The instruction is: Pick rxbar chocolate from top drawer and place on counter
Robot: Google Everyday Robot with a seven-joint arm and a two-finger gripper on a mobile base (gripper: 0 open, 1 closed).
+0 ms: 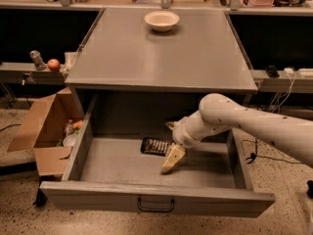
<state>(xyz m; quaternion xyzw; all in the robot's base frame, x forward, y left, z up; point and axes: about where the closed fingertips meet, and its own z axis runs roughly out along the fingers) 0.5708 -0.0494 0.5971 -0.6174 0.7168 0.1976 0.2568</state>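
The rxbar chocolate (154,146), a flat black bar, lies on the floor of the open top drawer (156,199), near the middle. My gripper (167,148) is inside the drawer at the bar's right end. It is open, with one cream finger (173,158) in front of the bar and the other tip behind it. The bar rests on the drawer floor, not lifted. The grey counter (161,58) is the cabinet top above the drawer.
A cream bowl (162,20) stands at the back of the counter. An open cardboard box (41,131) with items sits on the floor to the left. A side ledge at the left holds an apple (53,64). Cables hang at the right.
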